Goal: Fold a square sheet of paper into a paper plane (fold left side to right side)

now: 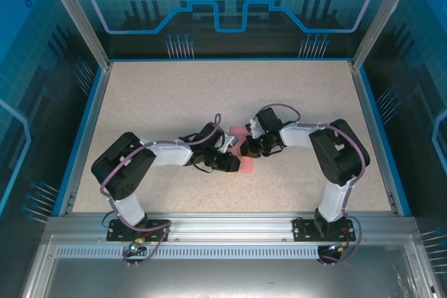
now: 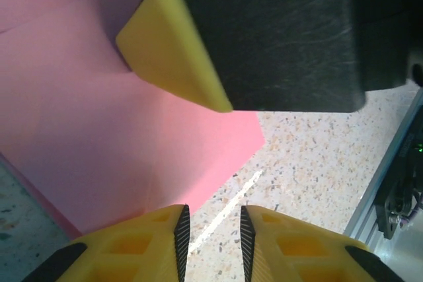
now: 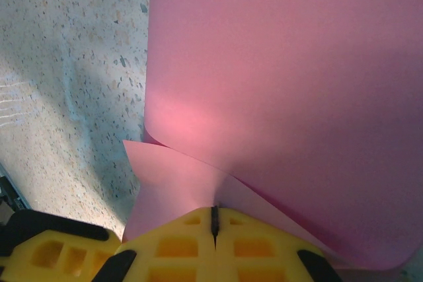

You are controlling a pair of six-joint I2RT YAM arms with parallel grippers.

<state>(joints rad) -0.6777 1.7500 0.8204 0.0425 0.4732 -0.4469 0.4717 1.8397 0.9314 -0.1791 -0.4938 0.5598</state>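
The thin matte pink-red square sheet of paper (image 3: 284, 84) lies around the middle of the speckled beige table (image 1: 209, 95), a little toward its near edge, partly lifted and curling. The right gripper (image 3: 213, 221) has its yellow fingers pressed together, pinching a fold of the sheet. The left gripper (image 2: 211, 236) sits at the sheet's edge, its jaws slightly apart with bare tabletop showing between them, holding nothing

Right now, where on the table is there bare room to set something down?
Free: the far half of the table, and the near strip between the arm bases. Crowded: the centre, where left gripper and right gripper meet over the square sheet of paper.
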